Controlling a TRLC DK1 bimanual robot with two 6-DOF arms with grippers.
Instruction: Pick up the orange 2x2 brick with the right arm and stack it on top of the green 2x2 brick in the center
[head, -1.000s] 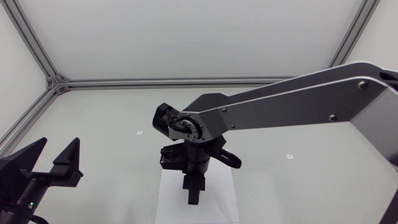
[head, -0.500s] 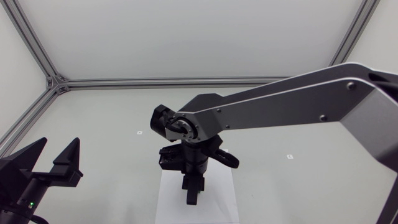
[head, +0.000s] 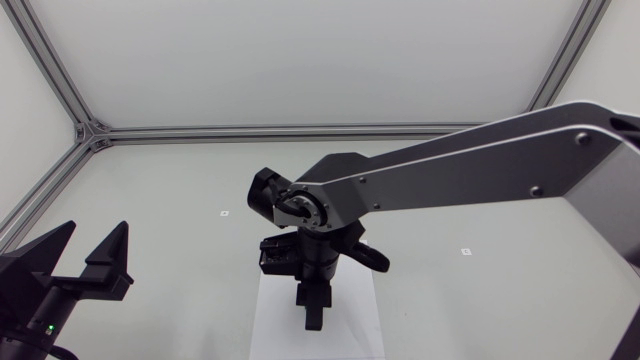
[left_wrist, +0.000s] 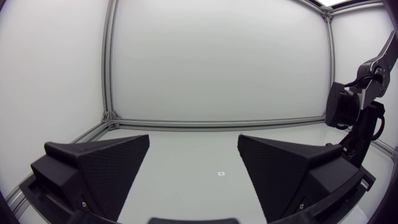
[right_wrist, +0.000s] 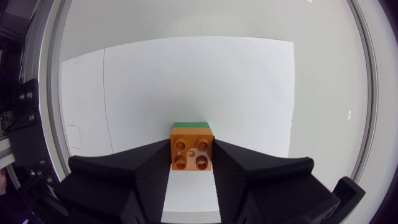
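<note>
My pale desk (head: 180, 190) carries a white sheet (head: 275, 325) at six o'clock. One small mark (head: 224, 213) lies at the sheet's ten o'clock, another (head: 465, 251) at its two.

Two bricks are in sight. One is an orange 2x2 brick (right_wrist: 191, 154) with four studs showing. The other is a green 2x2 brick (right_wrist: 191, 124), seen only as a thin edge past the orange one. There are two black hands, the left hand (head: 93, 235) and the right hand (head: 312, 320), each with two wedge-shaped fingers, four in all. One silver-grey right arm (head: 460, 170) shows its links. One white sheet (head: 270, 320) lies on the one desk (head: 180, 180). The desk carries two small square marks, one mark (head: 224, 213) toward the left hand's side and the other mark (head: 465, 251) toward the right arm's side.
</note>
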